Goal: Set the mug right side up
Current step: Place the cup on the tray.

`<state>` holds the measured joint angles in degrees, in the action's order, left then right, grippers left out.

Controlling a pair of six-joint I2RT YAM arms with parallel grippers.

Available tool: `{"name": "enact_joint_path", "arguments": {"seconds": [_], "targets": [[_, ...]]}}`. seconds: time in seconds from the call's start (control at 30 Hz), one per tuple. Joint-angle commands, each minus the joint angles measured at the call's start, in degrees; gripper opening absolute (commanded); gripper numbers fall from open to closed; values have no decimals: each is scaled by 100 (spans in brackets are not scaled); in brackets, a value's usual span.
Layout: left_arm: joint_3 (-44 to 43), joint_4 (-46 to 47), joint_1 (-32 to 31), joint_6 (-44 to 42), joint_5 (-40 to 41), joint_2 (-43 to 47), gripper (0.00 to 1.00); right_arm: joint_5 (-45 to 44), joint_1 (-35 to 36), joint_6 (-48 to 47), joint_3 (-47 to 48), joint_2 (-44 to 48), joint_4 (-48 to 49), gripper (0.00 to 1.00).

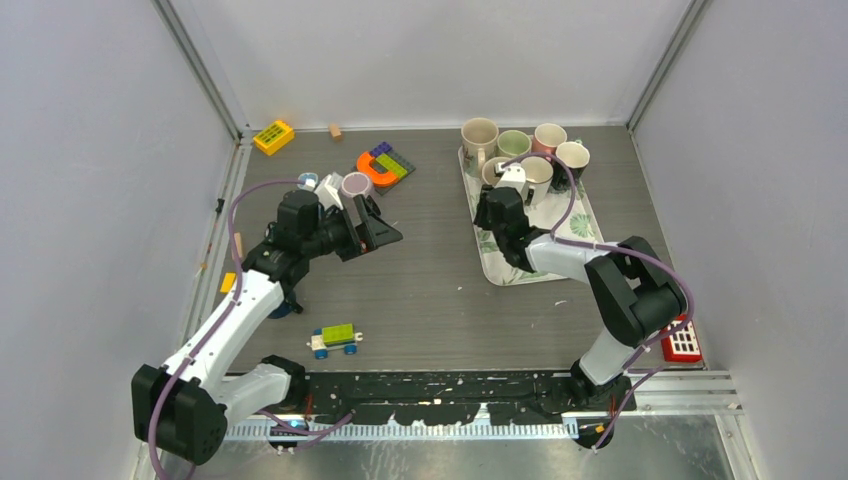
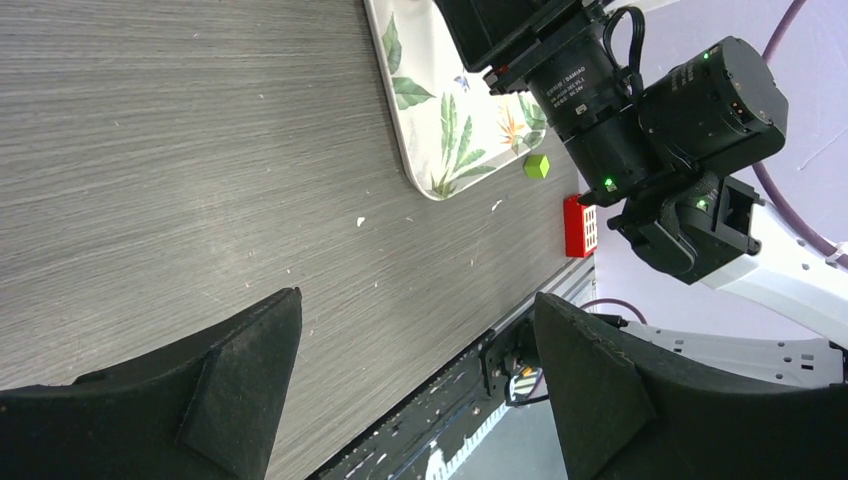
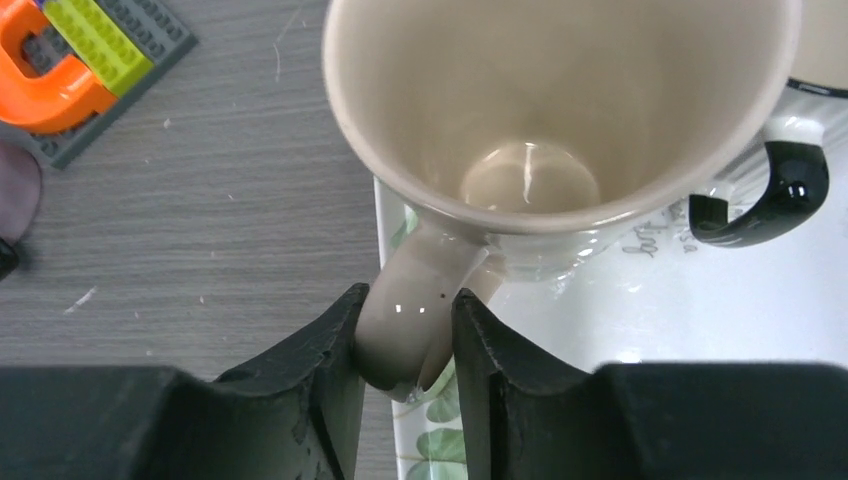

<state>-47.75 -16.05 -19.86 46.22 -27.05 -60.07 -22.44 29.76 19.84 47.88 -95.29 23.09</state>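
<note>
i see the right tool (image 3: 407, 300) set narrow, its two fingers pressed against either side of the handle of the beige mug (image 3: 560, 100). the mug stands right side up, its mouth facing my wrist camera, at the left edge of the leaf-print tray (image 1: 505, 268), with the handle reaching out to that edge. just beside it on the tray is a white mug with a black handle (image 3: 775, 190). the top view shows the other mugs (image 1: 513, 143) grouped at the tray's far end. the tray lies on the right half of the bench (image 1: 430, 290), toward the far edge. my left tool (image 2: 415, 340) is spread wide with nothing between its fingers, hovering over bare bench left of the middle, well apart from the tray.
</note>
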Motion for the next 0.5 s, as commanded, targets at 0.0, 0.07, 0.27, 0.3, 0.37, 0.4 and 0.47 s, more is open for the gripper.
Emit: {"name": "enact_joint_path", "arguments": {"seconds": [0.0,0.07,0.27,0.3,0.37,0.4,0.47], "targets": [[-51,-7,61,-135,-63,7,87,120,-24,162,59,-55,-643,45],[-31,19,61,-131,-60,4,88,141,-28,222,33,-15,-695,51],[18,140,70,-59,-46,-44,88,117,-25,330,-8,195,-897,67],[7,139,70,-59,-46,-62,88,112,-24,350,0,239,-969,69],[-27,155,71,-56,-40,-104,88,77,-34,369,6,322,-1056,73],[-39,151,70,-64,-38,-119,88,67,-50,386,30,325,-1111,75],[-50,161,70,-44,3,-138,88,68,-105,429,136,271,-1279,75]]}}
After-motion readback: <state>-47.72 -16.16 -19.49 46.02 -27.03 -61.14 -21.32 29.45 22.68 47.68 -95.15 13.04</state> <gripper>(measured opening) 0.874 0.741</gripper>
